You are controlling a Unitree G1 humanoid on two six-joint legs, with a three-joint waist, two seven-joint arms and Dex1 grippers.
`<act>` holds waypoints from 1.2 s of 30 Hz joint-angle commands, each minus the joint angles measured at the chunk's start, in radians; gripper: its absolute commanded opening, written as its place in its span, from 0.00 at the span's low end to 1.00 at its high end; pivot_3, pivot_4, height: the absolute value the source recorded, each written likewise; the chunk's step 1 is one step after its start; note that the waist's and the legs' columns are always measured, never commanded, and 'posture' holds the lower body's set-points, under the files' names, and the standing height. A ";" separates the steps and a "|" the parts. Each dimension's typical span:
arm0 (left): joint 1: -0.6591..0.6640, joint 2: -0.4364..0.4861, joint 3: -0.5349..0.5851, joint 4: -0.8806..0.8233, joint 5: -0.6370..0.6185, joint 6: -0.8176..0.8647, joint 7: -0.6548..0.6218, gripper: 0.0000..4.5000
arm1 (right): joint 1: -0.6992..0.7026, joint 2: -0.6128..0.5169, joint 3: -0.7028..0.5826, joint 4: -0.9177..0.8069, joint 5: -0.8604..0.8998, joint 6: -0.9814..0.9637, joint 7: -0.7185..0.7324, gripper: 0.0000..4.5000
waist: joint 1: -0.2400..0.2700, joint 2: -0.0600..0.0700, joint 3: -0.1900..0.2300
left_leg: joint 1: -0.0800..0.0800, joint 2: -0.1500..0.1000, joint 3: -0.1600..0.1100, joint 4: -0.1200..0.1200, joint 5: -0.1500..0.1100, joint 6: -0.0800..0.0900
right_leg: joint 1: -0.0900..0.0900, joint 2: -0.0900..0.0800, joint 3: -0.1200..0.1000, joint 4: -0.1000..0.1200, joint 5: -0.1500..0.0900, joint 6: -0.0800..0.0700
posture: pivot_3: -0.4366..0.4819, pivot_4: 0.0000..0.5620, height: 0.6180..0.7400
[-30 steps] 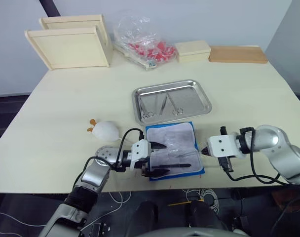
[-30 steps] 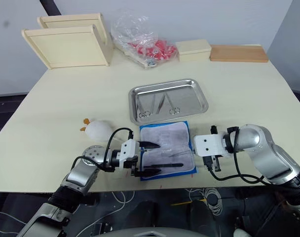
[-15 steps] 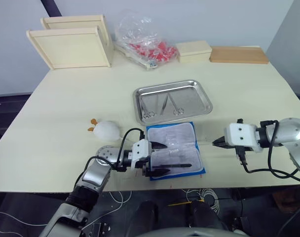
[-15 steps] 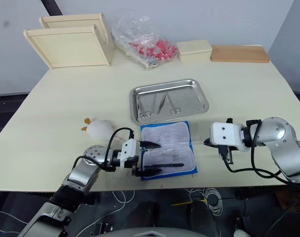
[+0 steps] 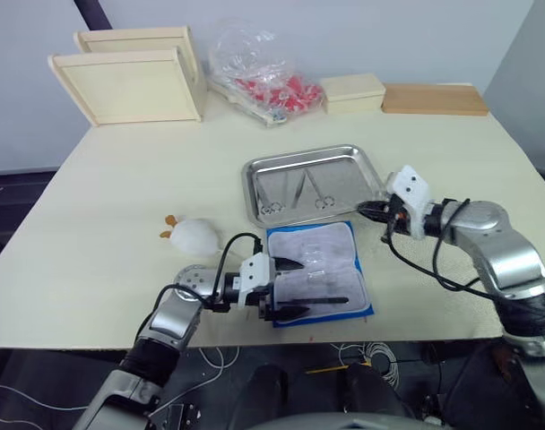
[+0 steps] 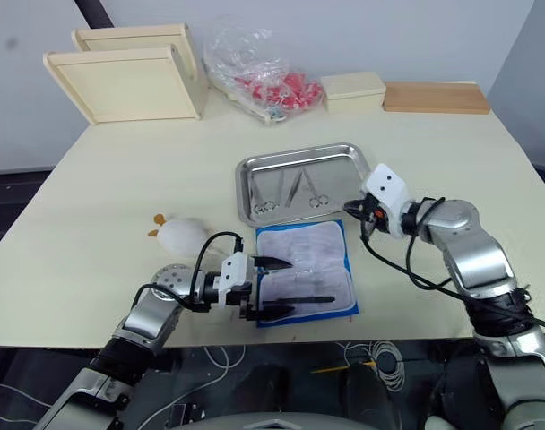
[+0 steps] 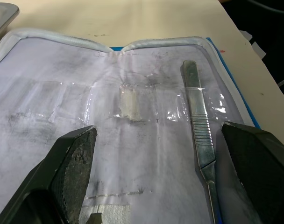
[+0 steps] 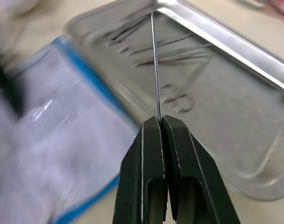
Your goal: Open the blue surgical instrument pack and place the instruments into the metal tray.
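Swinging from beside the pack (image 5: 319, 271) up to the tray's (image 5: 373, 170) near corner, the right gripper (image 8: 157, 122) is pinching a thin instrument (image 8: 154, 60) over it. Left gripper (image 7: 156, 154) is resting spread over the open pack, straddling a remaining tool (image 7: 198, 126). Risk: that thin pinch is likely slipping or releasing short, dropping the instrument on the rim.

Metal tray (image 5: 371, 184): polished steel, mirror-glossy, smooth, rim catching light. Instruments in tray (image 5: 295, 193): thin dull-silver metal. Blue surgical instrument pack (image 5: 317, 271): bright blue outer edge; lining pale grey-white, matt, cloth-like, smudged with dark marks, with clear shiny plastic pockets (image 7: 132, 105) across it. Handle lying on lining (image 7: 199, 128): brushed grey metal, ribbed grip. Thin wire-like instrument (image 8: 155, 60): fine bright metal, pinched in right tool (image 8: 160, 122). Tool fingers (image 7: 74, 161): matt black, grainy plastic. Desk (image 5: 120, 206): pale, smooth, low sheen. Boxes (image 5: 129, 85): bare light wood, matt. Bag (image 5: 255, 67): crinkled clear plastic, glossy.
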 commanded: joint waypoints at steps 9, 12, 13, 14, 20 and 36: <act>0.059 0.019 -0.060 0.047 0.085 0.039 0.016 1.00 | -0.232 0.210 -0.031 0.272 -0.046 0.149 -0.297 0.02 | 0.000 0.001 0.000 | 0.000 -0.001 0.000 -0.001 0.000 0.000 | -0.001 0.000 0.000 0.000 0.001 0.001 | 0.48 0.27 1.00; 0.061 0.021 -0.058 0.044 0.085 0.041 0.018 1.00 | -0.290 0.259 -0.032 0.393 -0.067 0.141 -0.363 0.02 | -0.002 0.001 0.000 | 0.000 -0.001 0.000 -0.002 0.000 0.000 | -0.001 0.000 0.000 0.000 0.001 0.002 | 0.48 0.27 1.00; 0.063 0.022 -0.057 0.042 0.084 0.041 0.019 1.00 | -0.307 0.275 -0.036 0.434 -0.074 0.133 -0.385 0.02 | -0.003 0.001 0.000 | 0.000 -0.001 0.001 -0.003 0.000 0.000 | -0.001 0.000 0.001 0.000 0.002 0.002 | 0.48 0.27 1.00; 0.064 0.023 -0.057 0.040 0.084 0.042 0.019 1.00 | -0.320 0.287 -0.038 0.465 -0.079 0.124 -0.401 0.02 | -0.003 0.001 0.000 | 0.000 -0.001 0.001 -0.003 0.000 0.000 | -0.001 0.000 0.001 0.000 0.002 0.002 | 0.48 0.27 1.00; 0.068 0.026 -0.055 0.035 0.083 0.044 0.021 1.00 | -0.387 0.367 -0.055 0.682 -0.100 0.040 -0.479 0.02 | -0.004 0.002 0.000 | 0.000 -0.001 0.001 -0.004 0.000 0.000 | -0.001 0.000 0.001 0.000 0.002 0.002 | 0.48 0.27 1.00; 0.085 0.036 -0.055 0.014 0.079 0.053 0.029 1.00 | -0.501 0.443 -0.084 1.050 -0.127 -0.204 -0.497 0.42 | -0.010 0.002 0.000 | 0.000 -0.001 0.007 -0.005 0.000 0.000 | -0.002 0.000 0.002 0.000 0.002 0.002 | 0.48 0.27 1.00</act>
